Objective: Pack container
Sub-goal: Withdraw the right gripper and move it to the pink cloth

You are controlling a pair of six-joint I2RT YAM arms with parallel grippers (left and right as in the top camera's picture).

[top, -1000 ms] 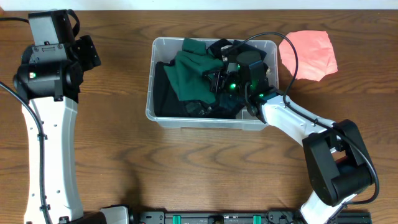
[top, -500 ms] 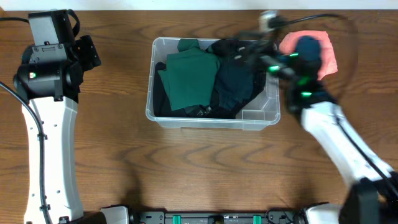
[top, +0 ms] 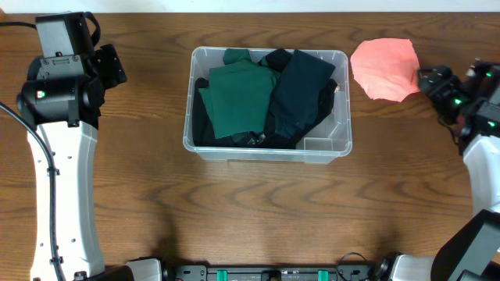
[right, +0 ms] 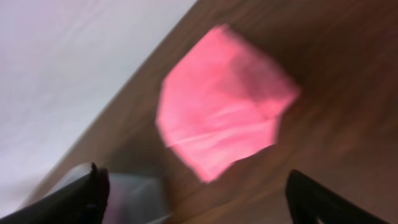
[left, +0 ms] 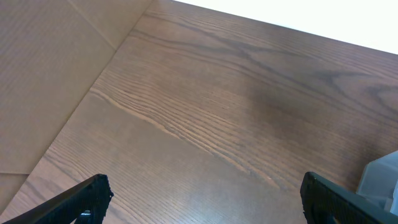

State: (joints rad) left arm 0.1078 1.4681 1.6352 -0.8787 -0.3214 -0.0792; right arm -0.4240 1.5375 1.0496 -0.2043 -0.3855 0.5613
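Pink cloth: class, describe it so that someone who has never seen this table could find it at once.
On the wooden table stands a clear container of folded garments. Beside its upper right corner in the overhead view, flat on the wood, lies the pink cloth. It alone is pink and outside the container; the rest are green or dark.

The left arm (top: 53, 179) rises as a long white link to a black joint lit with a green light. Just past that bend, the left claw (top: 110, 65) sits tucked close beside its own wrist, jaws spread wide. The right arm (top: 483, 168) trails its white forearm out behind the right claw (top: 434, 80), which glows with green lights and holds its dark fingertips (right: 87, 190) wide apart, seen beside the pink cloth in the overhead view.
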